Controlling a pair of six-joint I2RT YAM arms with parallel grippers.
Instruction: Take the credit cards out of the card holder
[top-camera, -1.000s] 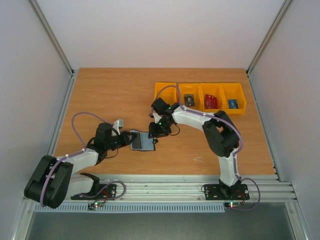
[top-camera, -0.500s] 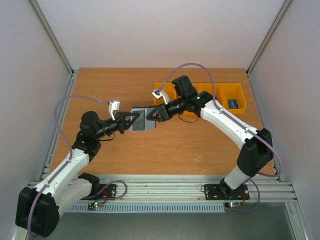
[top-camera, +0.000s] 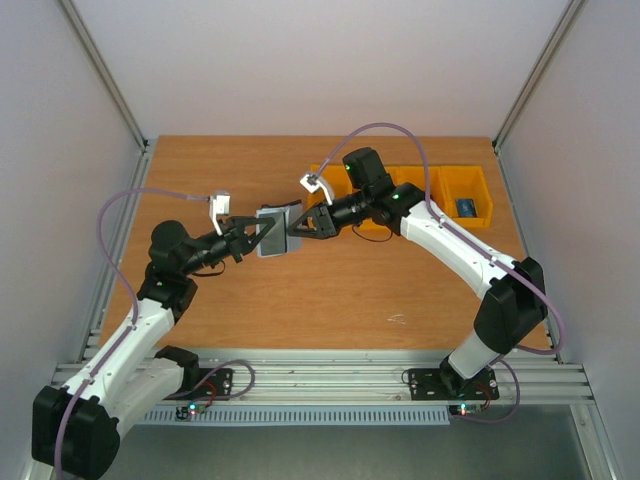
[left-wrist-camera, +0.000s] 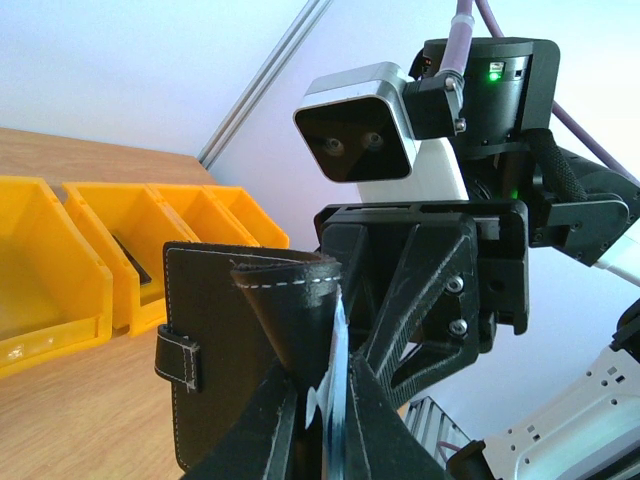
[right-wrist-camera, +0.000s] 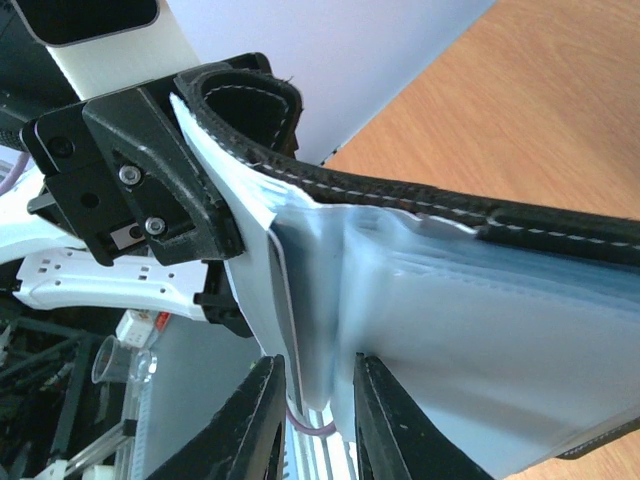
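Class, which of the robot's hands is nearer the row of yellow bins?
Right. The right hand is closing on the card holder just left of the yellow bins; the left hand holds its other side, farther away.

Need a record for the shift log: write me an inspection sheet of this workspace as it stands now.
Surface: wooden table, small pale mark near the front.
Job's things: card holder spread open, held by the left arm; blue card in the rightmost bin.
Clutter: row of yellow bins at the far right; nothing else seen.
Jaws: left jaws shut on one side of the card holder, right jaws closing on an inner leaf.
Cables: left purple cable and right purple cable arch free of the card holder.
Surroundings: white walls, metal rail at the near edge.
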